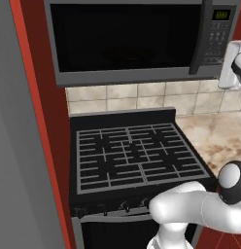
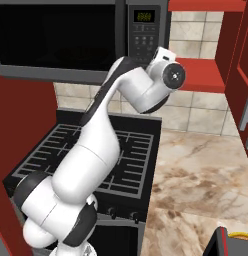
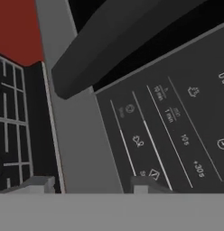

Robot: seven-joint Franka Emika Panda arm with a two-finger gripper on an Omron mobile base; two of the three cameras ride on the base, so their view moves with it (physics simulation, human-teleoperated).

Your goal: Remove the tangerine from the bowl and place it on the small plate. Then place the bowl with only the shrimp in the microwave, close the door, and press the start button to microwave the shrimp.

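Note:
The microwave (image 1: 127,73) hangs above the stove with its door (image 1: 122,36) shut and its window black. My arm reaches up to its right-hand keypad panel (image 2: 144,42). In the hand view my gripper (image 3: 92,184) is close in front of the keypad (image 3: 177,135). Its two fingertips stand apart with nothing between them. The right one sits just under the lowest buttons, and the door handle (image 3: 132,40) crosses above. The tangerine, bowl, small plate and shrimp are out of view.
A black stove with grey grates (image 1: 137,155) lies under the microwave. A marble counter (image 2: 201,185) runs to its right, below a red shelf (image 2: 201,75). A red cabinet wall (image 1: 40,146) borders the stove's left side. A black and red object (image 2: 228,242) shows at the lower right.

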